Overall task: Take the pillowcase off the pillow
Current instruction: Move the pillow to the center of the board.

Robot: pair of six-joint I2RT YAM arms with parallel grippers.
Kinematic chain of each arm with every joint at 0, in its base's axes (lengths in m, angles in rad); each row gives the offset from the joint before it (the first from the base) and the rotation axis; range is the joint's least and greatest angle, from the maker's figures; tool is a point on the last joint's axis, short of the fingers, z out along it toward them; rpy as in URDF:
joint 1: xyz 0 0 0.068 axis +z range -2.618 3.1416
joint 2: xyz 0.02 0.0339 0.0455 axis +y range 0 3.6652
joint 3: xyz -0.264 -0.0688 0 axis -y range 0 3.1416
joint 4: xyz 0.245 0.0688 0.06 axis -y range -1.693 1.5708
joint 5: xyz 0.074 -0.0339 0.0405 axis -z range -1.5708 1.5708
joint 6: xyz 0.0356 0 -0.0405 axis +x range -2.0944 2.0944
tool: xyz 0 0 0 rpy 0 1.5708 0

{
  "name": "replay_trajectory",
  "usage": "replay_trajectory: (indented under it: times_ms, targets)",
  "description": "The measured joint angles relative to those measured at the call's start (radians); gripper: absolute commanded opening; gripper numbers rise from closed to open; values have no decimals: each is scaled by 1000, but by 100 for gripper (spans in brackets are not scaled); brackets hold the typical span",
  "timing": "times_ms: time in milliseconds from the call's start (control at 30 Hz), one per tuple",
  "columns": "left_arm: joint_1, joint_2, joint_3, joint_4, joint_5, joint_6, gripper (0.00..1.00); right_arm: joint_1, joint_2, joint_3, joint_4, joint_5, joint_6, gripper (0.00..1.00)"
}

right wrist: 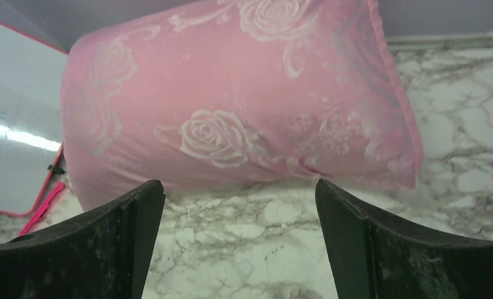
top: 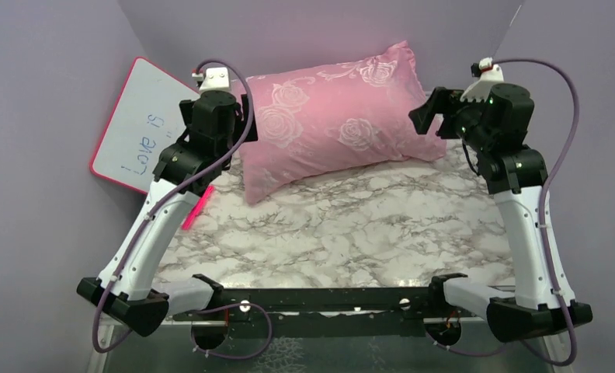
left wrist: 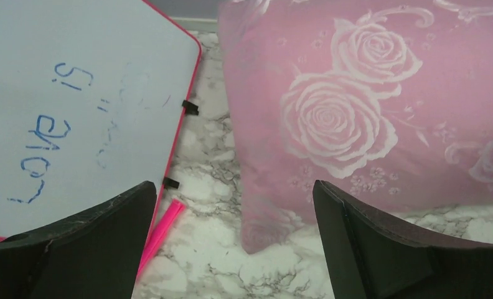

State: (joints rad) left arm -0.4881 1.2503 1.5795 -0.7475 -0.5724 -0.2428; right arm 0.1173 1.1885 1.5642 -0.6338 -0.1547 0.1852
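Note:
The pink pillowcase with its pale rose pattern up lies at the back of the marble table, plump and filled. The white pillow is hidden inside it. My left gripper is open and empty, held above the pillowcase's left end. In the left wrist view the pillowcase has its near left corner between my open fingers, below the gripper. My right gripper is open and empty by the pillowcase's right end. In the right wrist view the pillowcase lies just beyond the gripper.
A pink-framed whiteboard with blue writing leans at the back left, also in the left wrist view. A pink marker lies on the marble table beside it. Purple walls close in the back and sides.

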Motion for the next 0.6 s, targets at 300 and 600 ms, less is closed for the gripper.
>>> replay_trajectory:
  times_ms: [300, 600]
  targets:
    - [102, -223, -326, 21, 175, -57, 99, 16, -238, -398, 24, -17, 106, 99]
    - [159, -317, -575, 46, 346, -110, 99, 27, -29, -523, 65, 12, 152, 100]
